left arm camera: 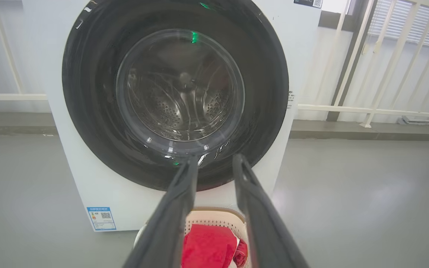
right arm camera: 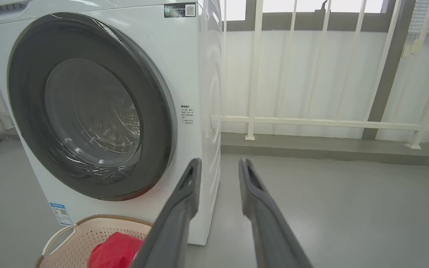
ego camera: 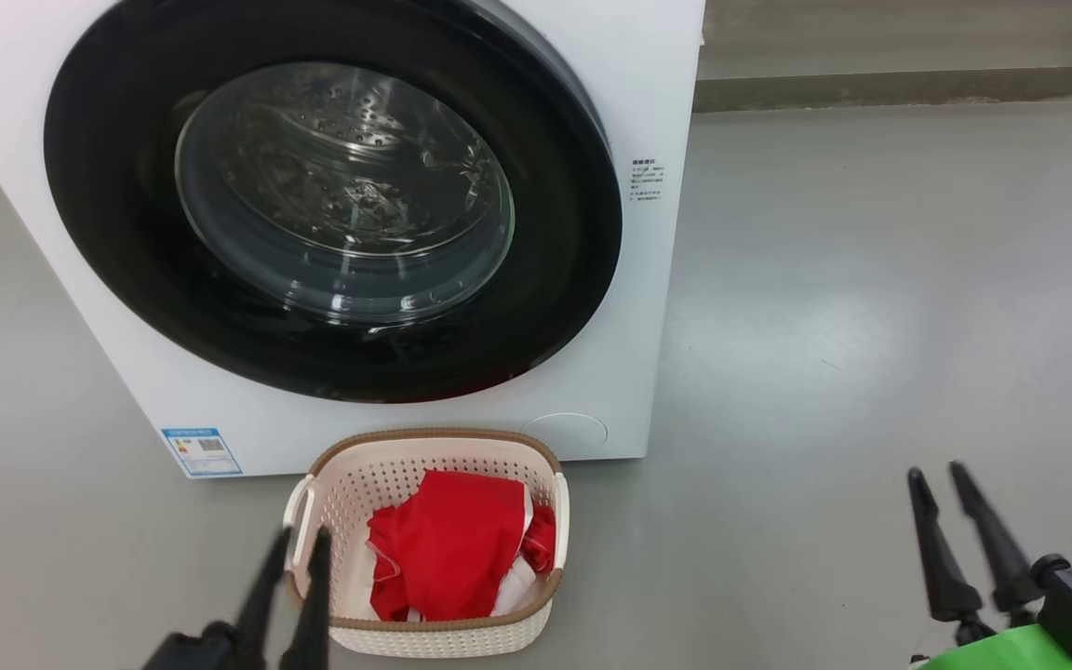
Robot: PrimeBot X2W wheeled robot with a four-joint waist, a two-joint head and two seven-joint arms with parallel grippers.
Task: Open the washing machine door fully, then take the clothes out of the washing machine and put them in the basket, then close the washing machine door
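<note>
The washing machine (ego camera: pixel 636 354) stands white and square ahead of me, and the washing machine door (ego camera: pixel 341 195) lies shut flat against its front, black rim around the glass bowl. Through the glass I see bare steel drum. On the floor right before it sits the basket (ego camera: pixel 350 484), and the red and white clothes (ego camera: pixel 448 549) lie bundled inside. My left gripper (ego camera: pixel 303 535) hovers open over the basket's left end, holding nothing; its wrist view looks at the door (left arm camera: pixel 177 85) between its own fingers (left arm camera: pixel 215 159). My right gripper (ego camera: pixel 934 471) is open and empty over the floor, well right of the basket.
Grey floor (ego camera: pixel 871 298) stretches to the right of the machine. A low kerb (right arm camera: pixel 330 147) and a white railing (right arm camera: pixel 311 123) run behind it. A blue label (ego camera: pixel 203 451) marks the machine's lower left corner.
</note>
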